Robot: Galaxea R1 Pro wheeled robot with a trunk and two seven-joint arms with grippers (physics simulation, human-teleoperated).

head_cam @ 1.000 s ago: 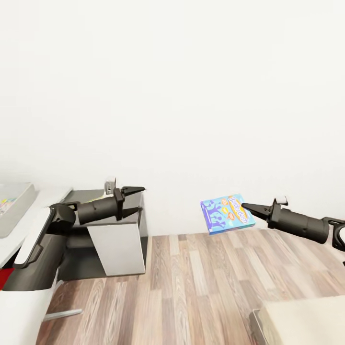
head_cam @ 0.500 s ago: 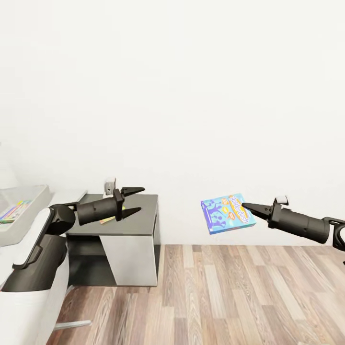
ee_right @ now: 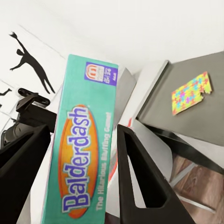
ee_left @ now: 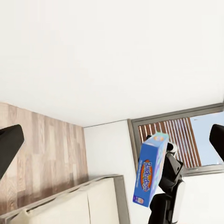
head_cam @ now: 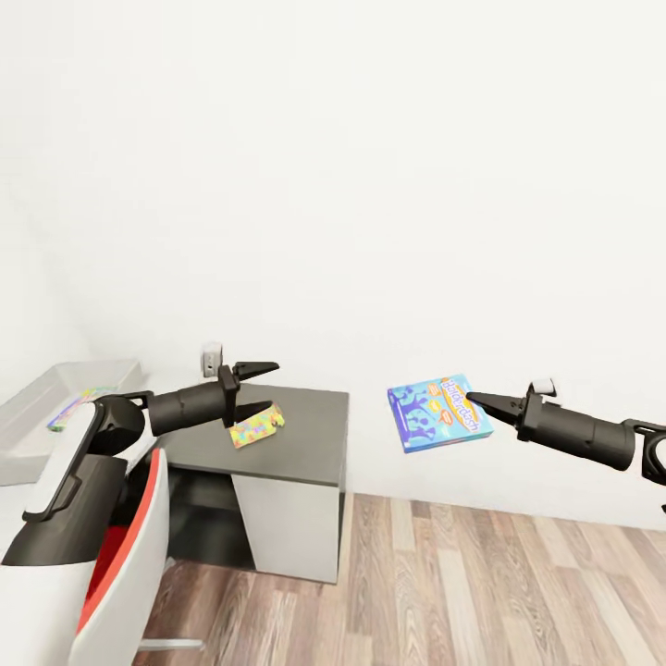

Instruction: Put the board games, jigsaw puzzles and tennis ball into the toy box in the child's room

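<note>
My right gripper (head_cam: 474, 399) is shut on the edge of a blue "Balderdash" board game (head_cam: 438, 413), held in the air in front of the white wall. In the right wrist view the box (ee_right: 86, 154) stands between the two fingers (ee_right: 137, 179). My left gripper (head_cam: 261, 387) is open and empty, seen in front of the far edge of a dark grey-topped cabinet (head_cam: 310, 430). A square jigsaw puzzle (head_cam: 257, 426) with a coloured piece pattern lies flat on that cabinet. The light grey toy box (head_cam: 23, 424) sits at the far left with a colourful flat item (head_cam: 69, 413) inside; the table under it is mostly hidden.
A white and red chair (head_cam: 125, 564) stands below my left arm. Wooden floor (head_cam: 462, 592) stretches to the right of the cabinet. The left wrist view shows the beige bed (ee_left: 60, 210) and a window (ee_left: 179, 135) behind the held box.
The whole head view has swung left: cabinet and toy box slid right in the picture, the puzzle came into sight, the bed corner left. Both arms keep their pose.
</note>
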